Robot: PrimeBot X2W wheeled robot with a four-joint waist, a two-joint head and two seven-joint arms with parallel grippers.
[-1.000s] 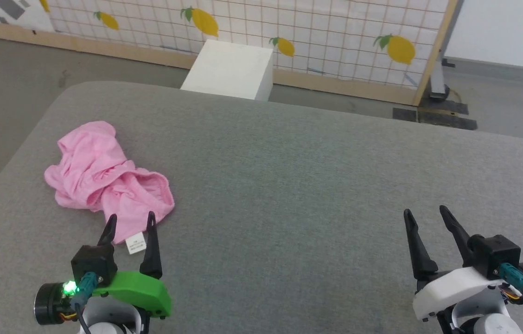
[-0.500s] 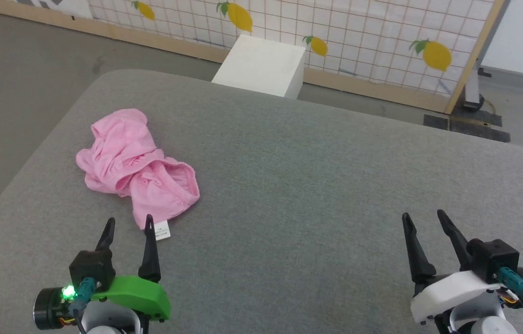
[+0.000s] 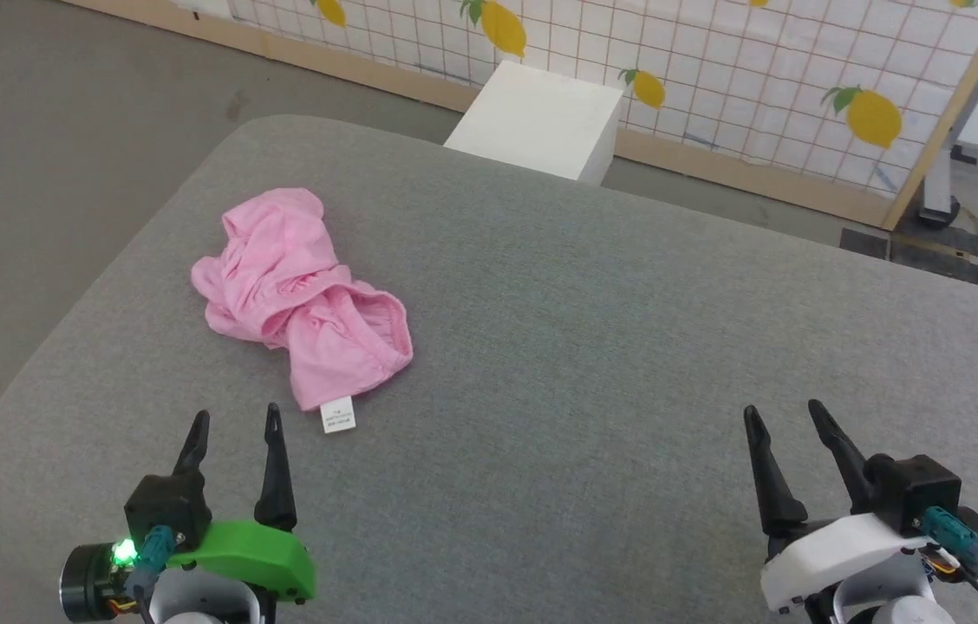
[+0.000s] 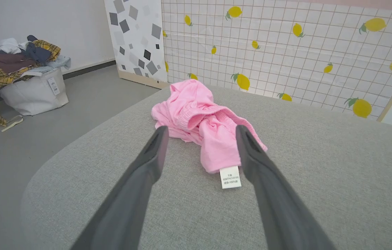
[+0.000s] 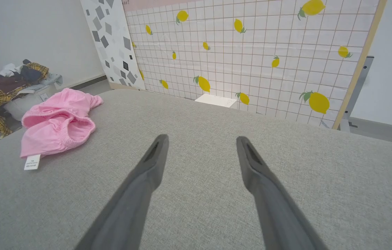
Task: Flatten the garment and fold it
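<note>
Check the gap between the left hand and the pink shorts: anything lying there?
Bare grey surface, apart from the shorts' white label at their near end; the left wrist view shows it.

One garment (image 3: 303, 290), one white label (image 3: 338, 414), one tabletop (image 3: 584, 347). Two grippers, the left gripper (image 3: 233, 422) and the right gripper (image 3: 784, 414), have two fingers (image 3: 275, 468) each. One white box (image 3: 541, 121), one laundry bag (image 4: 32, 93).

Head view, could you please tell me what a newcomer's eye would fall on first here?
The crumpled pink garment stands out first, lying on the left part of the grey padded surface, its white label at the near end. Behind the surface stands a screen printed with yellow lemons. The left pincer and right pincer hover open at the lower corners, holding nothing.
</note>
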